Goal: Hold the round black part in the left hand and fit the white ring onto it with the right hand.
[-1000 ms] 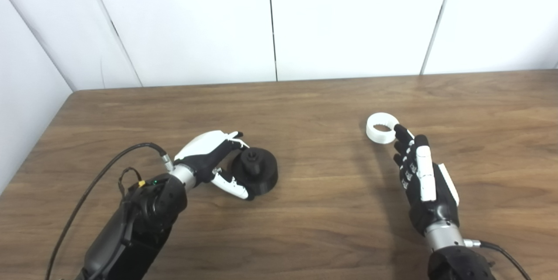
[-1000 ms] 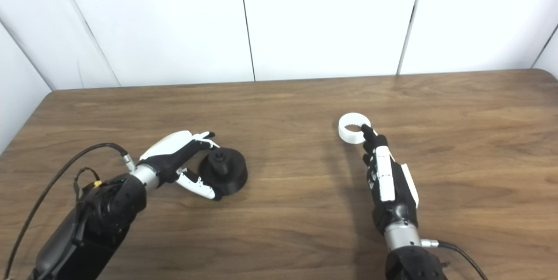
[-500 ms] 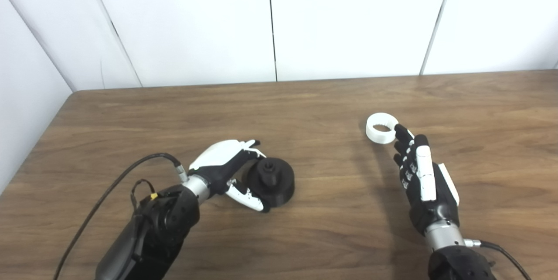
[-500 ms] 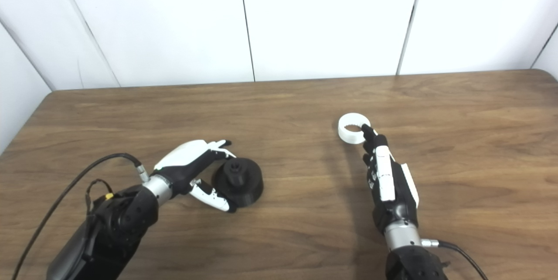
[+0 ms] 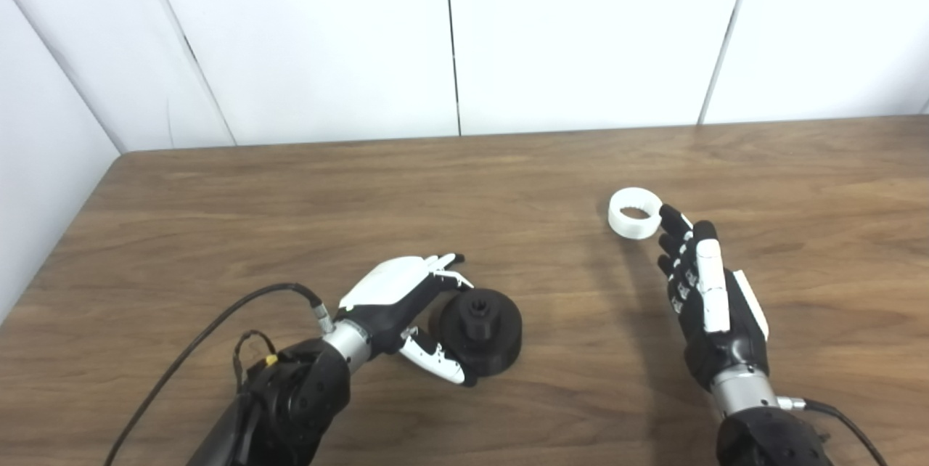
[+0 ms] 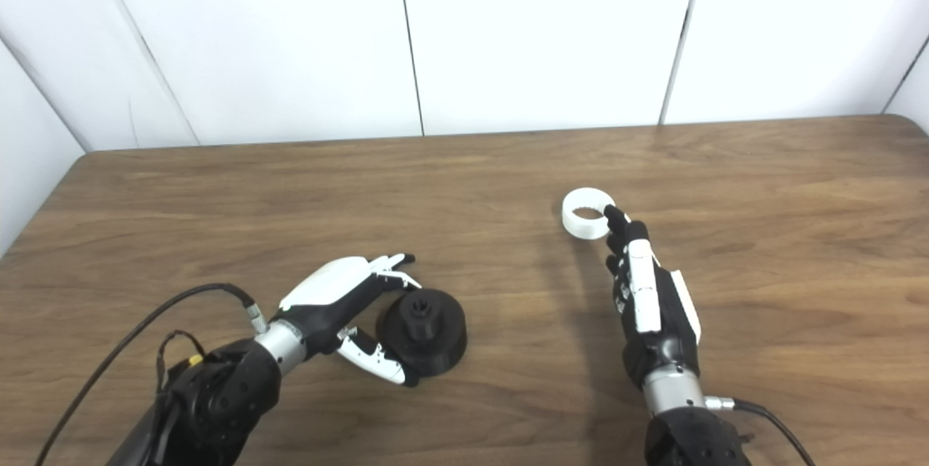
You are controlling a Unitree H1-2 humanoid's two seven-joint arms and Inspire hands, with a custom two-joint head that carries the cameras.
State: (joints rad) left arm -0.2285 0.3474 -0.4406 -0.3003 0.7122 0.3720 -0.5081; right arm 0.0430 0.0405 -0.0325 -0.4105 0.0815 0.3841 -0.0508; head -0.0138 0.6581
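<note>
The round black part, a disc with a raised hub, rests on the wooden table left of centre near the front. My left hand is cupped open around its left side, fingers over the far rim and thumb against the near rim. The white ring lies flat on the table at the right of centre. My right hand is held up just behind it toward me, open with fingers stretched out, its fingertips short of the ring's near right edge.
White wall panels stand along the table's far edge and down its left side. A black cable loops off my left forearm over the table's front left.
My left hand has moved right and toward me, and the black part has slid along with it. The right hand has shifted only slightly; the ring has not moved.
</note>
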